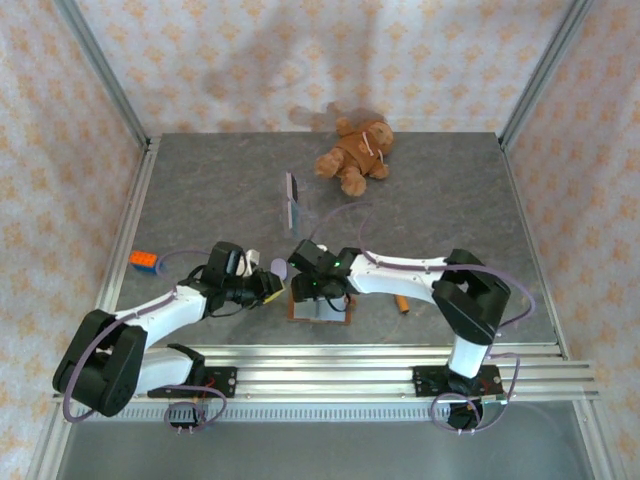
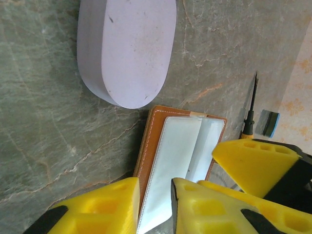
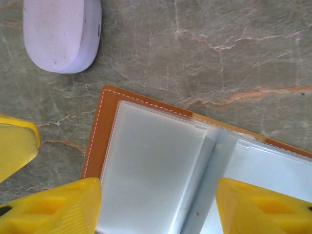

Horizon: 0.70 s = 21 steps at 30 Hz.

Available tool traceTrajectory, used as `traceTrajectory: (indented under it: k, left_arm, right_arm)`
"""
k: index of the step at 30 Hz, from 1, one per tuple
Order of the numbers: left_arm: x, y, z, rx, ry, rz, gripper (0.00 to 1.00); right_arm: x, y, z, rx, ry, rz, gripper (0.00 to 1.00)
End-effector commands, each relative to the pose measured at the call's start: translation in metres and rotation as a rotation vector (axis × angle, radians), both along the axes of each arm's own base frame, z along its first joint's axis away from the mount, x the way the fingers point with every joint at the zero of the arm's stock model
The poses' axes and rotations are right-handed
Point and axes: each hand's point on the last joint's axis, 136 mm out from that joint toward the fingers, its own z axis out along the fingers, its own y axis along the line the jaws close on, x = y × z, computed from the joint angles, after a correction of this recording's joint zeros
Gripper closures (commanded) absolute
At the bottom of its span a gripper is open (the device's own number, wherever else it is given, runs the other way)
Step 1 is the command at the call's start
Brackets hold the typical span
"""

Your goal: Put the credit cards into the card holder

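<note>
The card holder [image 1: 325, 312] lies open near the front edge, brown leather [image 3: 97, 131] round pale clear pockets [image 2: 183, 146]. My left gripper [image 1: 272, 290] is slightly open just left of it, with nothing between the yellow fingers [image 2: 155, 187]. My right gripper [image 1: 308, 288] hovers open over the pockets, fingers wide apart on either side of one pocket [image 3: 158, 195]. The credit cards [image 1: 293, 200] lie farther back in mid table, well away from both grippers.
A lavender oval block [image 2: 131, 48] sits just behind the card holder. A teddy bear [image 1: 355, 155] lies at the back. An orange-handled tool [image 1: 400, 303] is right of the holder, an orange and blue block [image 1: 145, 261] at the left edge.
</note>
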Motion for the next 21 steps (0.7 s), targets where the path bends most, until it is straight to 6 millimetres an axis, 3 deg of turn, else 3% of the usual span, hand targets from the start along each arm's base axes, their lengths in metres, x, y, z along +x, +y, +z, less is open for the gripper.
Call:
traceTrajectory:
  k: [1,10,21]
  left_arm:
    - [-0.004,-0.001,-0.005,-0.014,0.007,-0.013,0.78]
    - [-0.006,-0.003,-0.009,-0.036,0.018,-0.027,0.83]
    - [-0.008,-0.012,-0.006,-0.105,0.014,-0.051,0.82]
  right_arm:
    - [-0.004,-0.004,-0.010,-0.068,0.022,0.002,0.38]
    - [-0.005,-0.005,-0.034,-0.145,0.044,0.017,0.45]
    - [-0.008,-0.004,-0.045,-0.159,0.065,0.048,0.71]
